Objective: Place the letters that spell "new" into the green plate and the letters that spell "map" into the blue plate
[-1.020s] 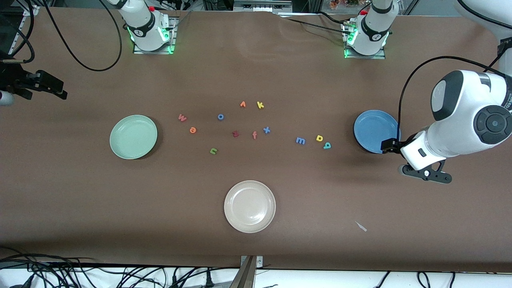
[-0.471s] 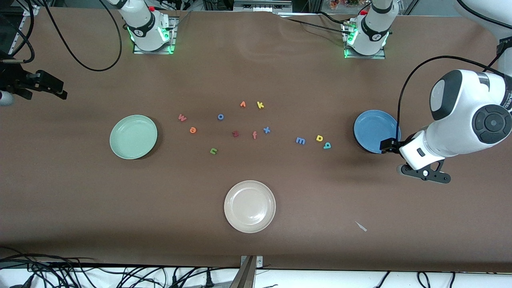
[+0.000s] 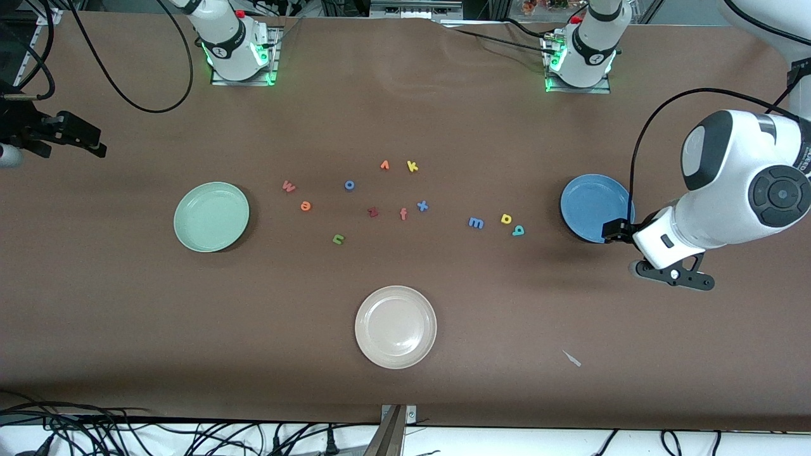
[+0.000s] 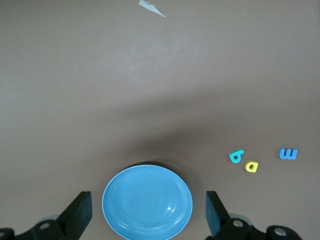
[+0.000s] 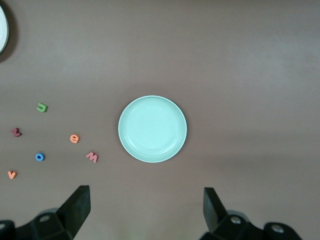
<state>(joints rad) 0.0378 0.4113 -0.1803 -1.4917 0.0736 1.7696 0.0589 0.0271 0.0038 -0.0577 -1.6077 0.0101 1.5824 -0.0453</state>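
The green plate (image 3: 211, 216) lies toward the right arm's end of the table. Beside it on the mat are the red-pink "w" (image 3: 289, 186), orange "e" (image 3: 306, 206) and green "n" (image 3: 338, 239). The blue plate (image 3: 592, 206) lies toward the left arm's end, with the blue "m" (image 3: 476, 222), yellow "p" (image 3: 506, 219) and teal "a" (image 3: 518, 230) close by. My left gripper (image 4: 147, 212) hangs open and empty high over the blue plate (image 4: 147, 200). My right gripper (image 5: 145, 207) is open and empty, high over the mat beside the green plate (image 5: 152, 128).
Spare letters lie mid-table: a blue "o" (image 3: 349, 185), orange "v" (image 3: 384, 165), yellow "k" (image 3: 412, 166), dark red "z" (image 3: 372, 212), orange "f" (image 3: 403, 214) and blue "x" (image 3: 422, 206). A cream plate (image 3: 396, 327) sits nearer the front camera. A small pale scrap (image 3: 572, 358) lies on the mat.
The left arm's hand has not moved. The letters and plates have not moved.
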